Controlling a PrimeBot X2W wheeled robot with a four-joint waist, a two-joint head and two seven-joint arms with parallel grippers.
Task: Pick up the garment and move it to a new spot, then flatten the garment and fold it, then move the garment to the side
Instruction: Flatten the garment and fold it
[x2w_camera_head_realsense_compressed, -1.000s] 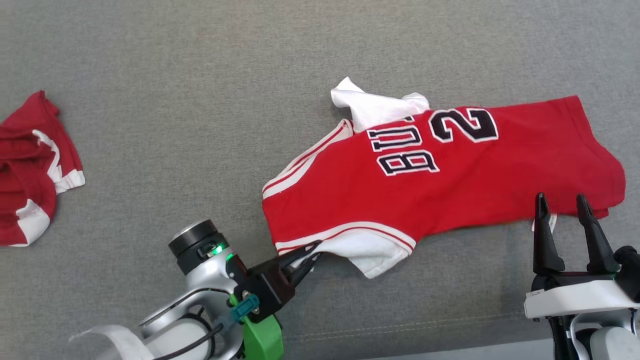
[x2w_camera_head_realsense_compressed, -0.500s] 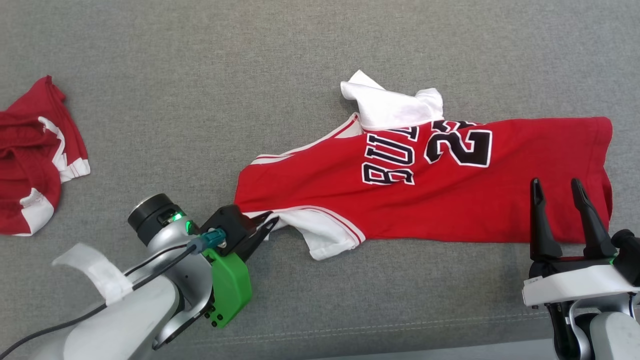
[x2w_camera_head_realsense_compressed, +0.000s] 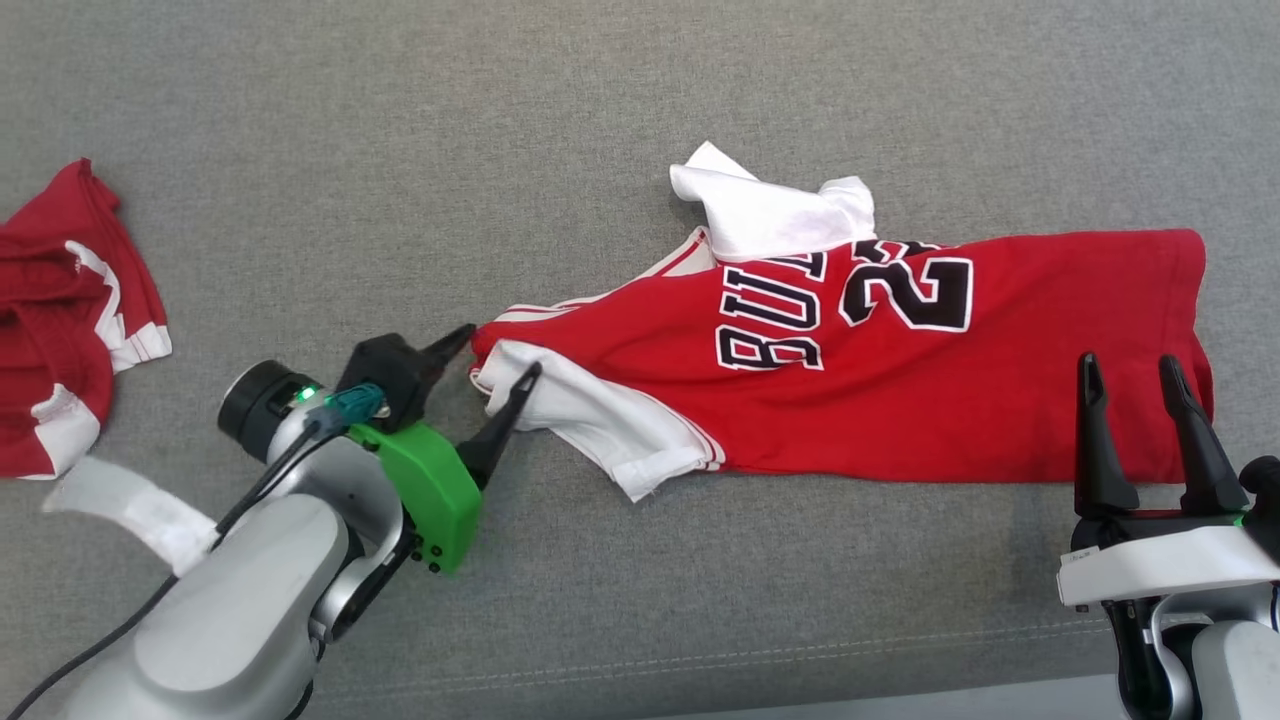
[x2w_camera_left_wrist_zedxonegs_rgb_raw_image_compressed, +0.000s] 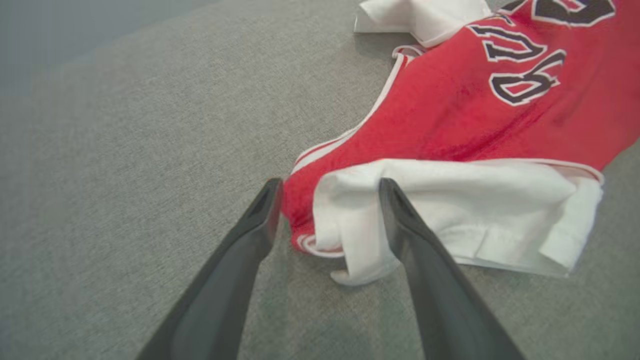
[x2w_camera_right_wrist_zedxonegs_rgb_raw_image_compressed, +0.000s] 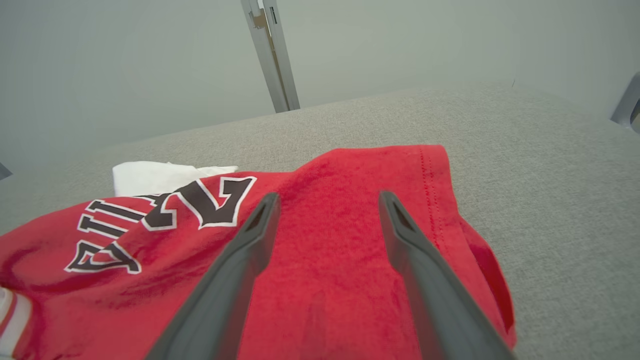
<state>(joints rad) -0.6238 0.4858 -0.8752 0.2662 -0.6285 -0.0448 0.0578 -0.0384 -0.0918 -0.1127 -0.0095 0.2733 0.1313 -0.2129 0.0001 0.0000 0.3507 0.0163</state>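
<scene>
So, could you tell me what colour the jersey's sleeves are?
White sleeves on a red jersey; best in left wrist view.

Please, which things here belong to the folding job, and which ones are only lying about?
For the job: red jersey, spread in the middle; left claw, open at its white sleeve; right claw, open over its hem end.
Lying about: crumpled red garment, far left.
</scene>
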